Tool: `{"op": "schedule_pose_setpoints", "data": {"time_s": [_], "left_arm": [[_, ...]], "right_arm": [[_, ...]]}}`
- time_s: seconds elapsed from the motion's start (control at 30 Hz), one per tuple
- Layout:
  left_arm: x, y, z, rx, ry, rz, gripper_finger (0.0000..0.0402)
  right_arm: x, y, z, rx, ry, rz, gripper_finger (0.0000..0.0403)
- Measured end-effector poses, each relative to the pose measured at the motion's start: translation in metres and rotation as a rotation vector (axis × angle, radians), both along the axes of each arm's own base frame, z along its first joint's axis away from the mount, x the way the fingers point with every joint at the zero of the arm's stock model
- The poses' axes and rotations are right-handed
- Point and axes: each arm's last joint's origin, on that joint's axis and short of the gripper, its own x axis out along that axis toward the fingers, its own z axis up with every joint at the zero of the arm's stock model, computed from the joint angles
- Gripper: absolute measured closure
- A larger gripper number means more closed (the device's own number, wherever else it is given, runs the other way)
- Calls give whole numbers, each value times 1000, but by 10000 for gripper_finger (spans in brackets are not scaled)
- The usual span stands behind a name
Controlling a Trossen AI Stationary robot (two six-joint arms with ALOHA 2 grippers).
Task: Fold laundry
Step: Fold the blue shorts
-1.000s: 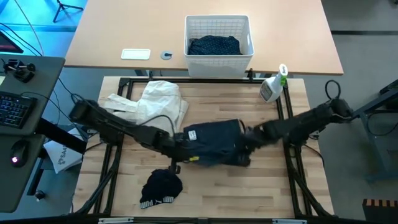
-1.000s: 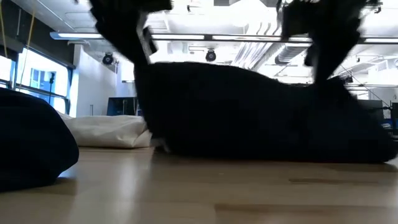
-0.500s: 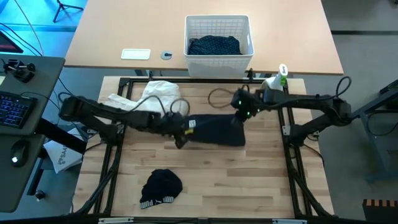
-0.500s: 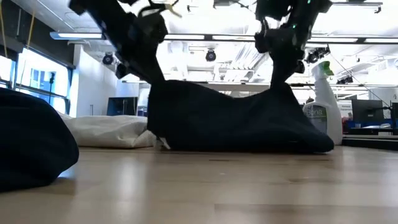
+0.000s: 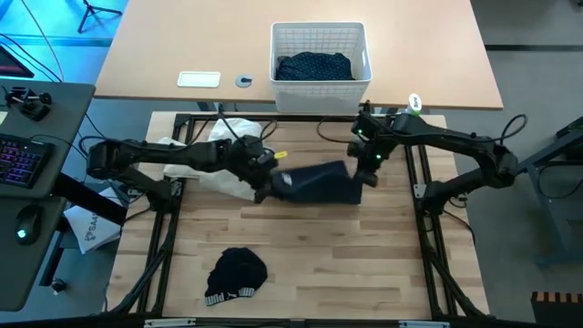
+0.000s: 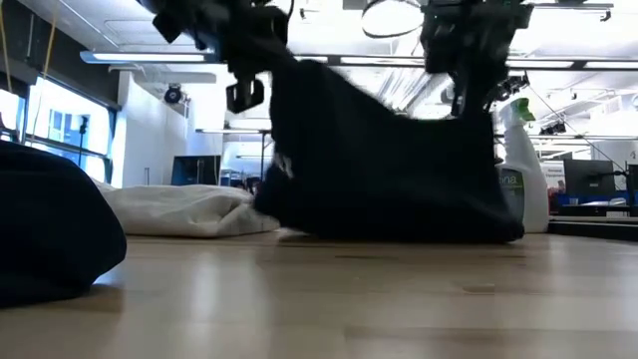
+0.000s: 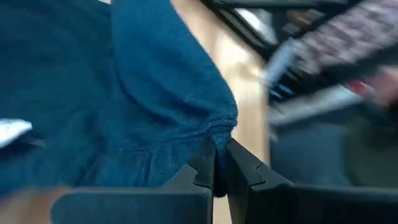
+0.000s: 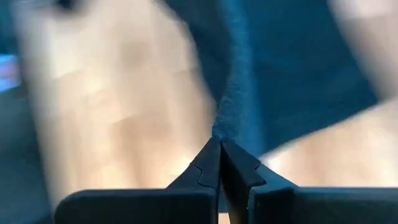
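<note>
1. Nearest the front edge of the table (image 5: 301, 273), a small black piece (image 5: 235, 273) lies in a heap with white lettering along its hem; in the low view it bulks at the left edge (image 6: 50, 234), well apart from both grippers
2. Mid-table, a dark garment (image 5: 319, 185) hangs stretched between the two arms, one end up at each gripper, its lower edge on the wood; from table height it reads as a dark sheet (image 6: 389, 170)
3. Left gripper (image 5: 270, 185) has the garment's left end, jaws clamped tight on a bunched fold of blue cloth, seen close in its wrist view (image 7: 217, 155)
4. Right gripper (image 5: 363, 171) takes the right end, jaws pinched closed on a ridge of the same cloth (image 8: 219, 144)
5. Behind the left arm, a white cloth (image 5: 228, 146) lies crumpled on the table
6. At the far right corner stands a spray bottle (image 5: 401, 123), just beyond the right arm
7. Farthest back, on the desk (image 5: 155, 55), a white basket (image 5: 321, 38) holds a navy dotted shirt (image 5: 314, 66)
</note>
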Motion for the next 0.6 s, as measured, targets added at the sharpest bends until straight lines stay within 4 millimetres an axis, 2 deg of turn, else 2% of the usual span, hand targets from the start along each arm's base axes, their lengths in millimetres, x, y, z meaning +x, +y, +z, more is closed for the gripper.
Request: {"op": "schedule_pose_setpoints", "data": {"time_s": [0.1,0.17,0.23,0.4,0.5,0.6], "left_arm": [[0,-4,1,-45,2,-67,401],[-1,-1,-1,-12,22,-50,401],[-5,5,-6,57,72,-13,401],[-19,20,-18,139,225,8,401],[-25,21,-21,102,260,-50,401],[-26,13,-21,13,260,-145,401]], "right_arm": [[-2,8,6,213,-112,143,403],[0,9,7,266,-154,167,403],[4,5,6,178,-134,115,403],[10,-11,3,-99,-14,-173,403],[12,-14,4,-131,-18,-233,403],[14,-13,5,-107,-46,-234,403]]}}
